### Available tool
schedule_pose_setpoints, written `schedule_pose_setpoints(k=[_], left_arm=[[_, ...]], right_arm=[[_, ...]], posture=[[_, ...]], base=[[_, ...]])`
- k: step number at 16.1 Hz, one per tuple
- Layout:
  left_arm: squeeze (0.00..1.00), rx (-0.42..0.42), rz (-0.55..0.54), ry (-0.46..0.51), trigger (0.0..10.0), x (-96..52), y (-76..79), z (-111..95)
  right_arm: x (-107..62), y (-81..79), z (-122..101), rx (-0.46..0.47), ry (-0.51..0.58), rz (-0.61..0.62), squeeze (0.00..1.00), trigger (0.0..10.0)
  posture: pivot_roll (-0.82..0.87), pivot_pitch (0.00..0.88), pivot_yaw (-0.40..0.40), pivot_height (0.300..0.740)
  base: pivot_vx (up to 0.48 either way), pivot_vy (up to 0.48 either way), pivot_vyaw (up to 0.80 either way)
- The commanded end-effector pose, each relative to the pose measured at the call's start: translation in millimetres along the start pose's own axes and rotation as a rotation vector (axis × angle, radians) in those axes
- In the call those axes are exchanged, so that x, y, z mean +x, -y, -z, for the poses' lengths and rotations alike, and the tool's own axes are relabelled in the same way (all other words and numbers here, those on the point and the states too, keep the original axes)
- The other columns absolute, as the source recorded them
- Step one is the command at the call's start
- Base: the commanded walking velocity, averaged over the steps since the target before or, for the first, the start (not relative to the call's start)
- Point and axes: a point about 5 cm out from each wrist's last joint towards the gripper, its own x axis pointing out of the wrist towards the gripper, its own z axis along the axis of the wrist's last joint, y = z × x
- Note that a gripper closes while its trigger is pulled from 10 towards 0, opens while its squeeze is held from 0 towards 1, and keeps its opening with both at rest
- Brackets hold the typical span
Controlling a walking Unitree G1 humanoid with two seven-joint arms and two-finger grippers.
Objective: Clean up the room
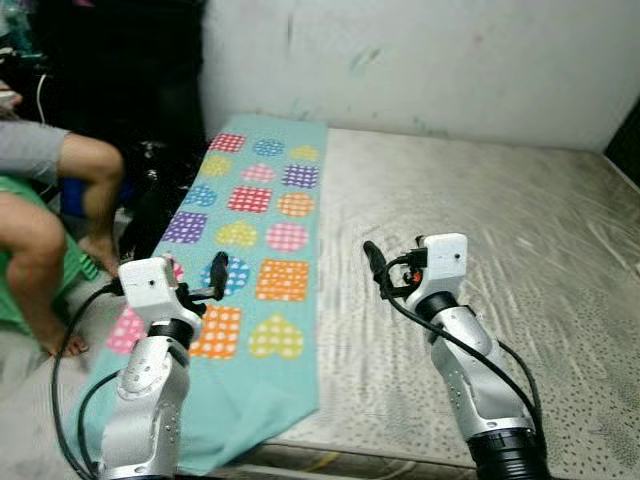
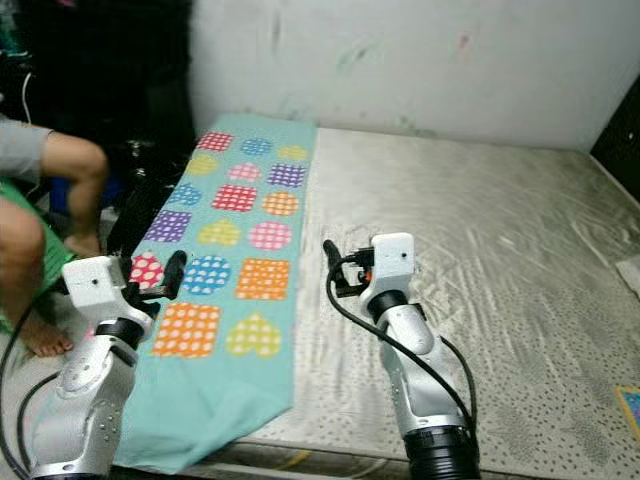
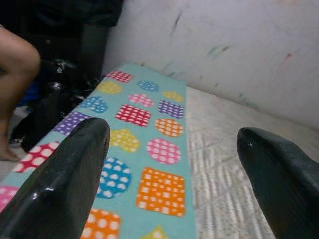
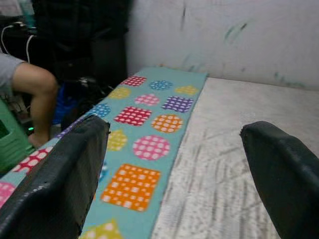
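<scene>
A teal blanket (image 1: pixel 262 210) with bright dotted hearts, squares and circles lies folded in a long strip along the left side of a bare mattress (image 1: pixel 500 220). Its near end hangs over the mattress's front edge. My left gripper (image 1: pixel 218 272) hovers over the blanket's near left part, and in the left wrist view its fingers (image 3: pixel 60 184) stand wide apart, open and empty. My right gripper (image 1: pixel 375 262) is held over the bare mattress just right of the blanket's edge. It is also open with nothing between its fingers (image 4: pixel 60 179).
A person sits left of the mattress with bare legs (image 1: pixel 60 200) and feet on the floor. Dark bags and cables (image 1: pixel 150 190) lie between the person and the mattress. A stained white wall (image 1: pixel 420 60) backs the mattress. A small blue-edged item (image 2: pixel 630 405) lies at the far right.
</scene>
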Motion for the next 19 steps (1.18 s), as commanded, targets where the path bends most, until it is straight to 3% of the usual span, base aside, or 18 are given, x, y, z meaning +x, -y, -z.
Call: schedule_pose_setpoints(k=[1, 13, 19], left_arm=[[0.00, -0.007, 0.008, -0.009, 10.0, 1.2, 3.9, 1.1], [0.00, -0.015, -0.009, -0.012, 10.0, 0.5, 2.7, 1.5], [0.00, 0.008, -0.015, -0.011, 10.0, -0.9, 0.8, 1.2]], right_arm=[[-1.1, 5.8, -0.3, -0.008, -0.005, 0.012, 0.00, 10.0], [-0.5, 5.1, 1.2, 0.017, -0.015, 0.018, 0.00, 10.0], [0.0, 4.7, 2.0, 0.022, -0.022, 0.017, 0.00, 10.0]], posture=[[-0.07, 0.000, -0.042, 0.740], [-0.07, 0.000, -0.046, 0.740], [-0.06, 0.000, -0.047, 0.740]], base=[[0.000, 0.480, 0.00], [0.000, 0.480, 0.00], [0.000, 0.000, 0.00]])
